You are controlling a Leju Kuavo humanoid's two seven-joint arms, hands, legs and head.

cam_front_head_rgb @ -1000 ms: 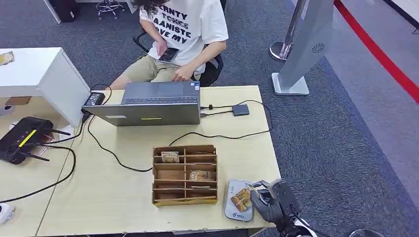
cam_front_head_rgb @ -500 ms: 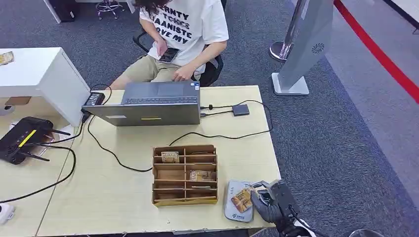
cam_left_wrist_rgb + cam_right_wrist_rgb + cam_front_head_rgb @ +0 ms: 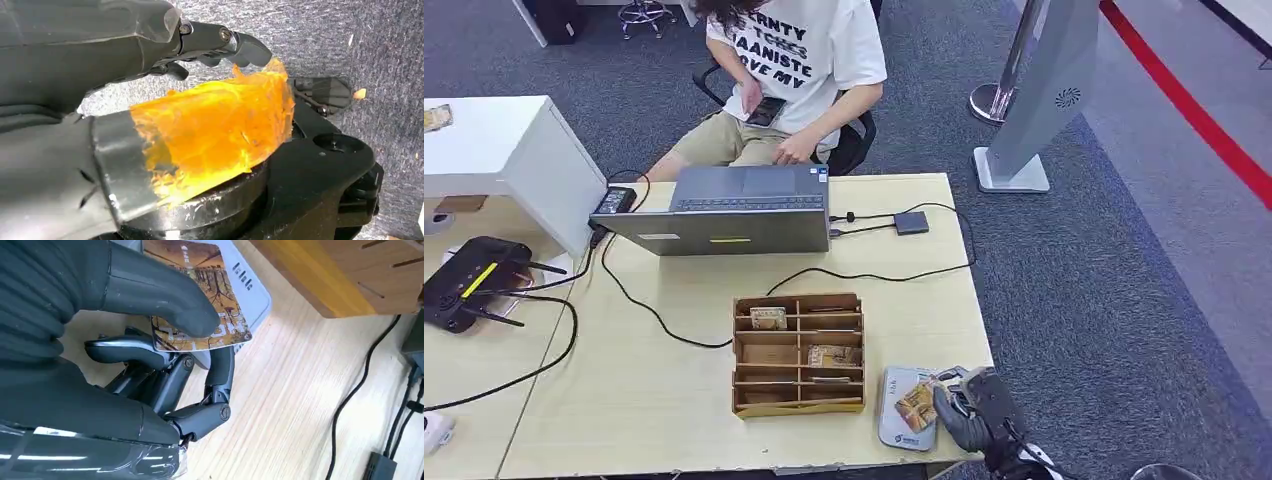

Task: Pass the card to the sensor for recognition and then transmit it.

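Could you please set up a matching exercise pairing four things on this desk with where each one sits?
Things:
1. card
2. sensor
3. wooden organiser
4. laptop

Places:
A. at the desk's far edge, in front of the seated person
B. flat at the near right corner of the desk
C. mid-desk, just left of the grey pad
D. held in the right hand over the grey pad

Pairs: 1-D, 2-B, 3-C, 4-A
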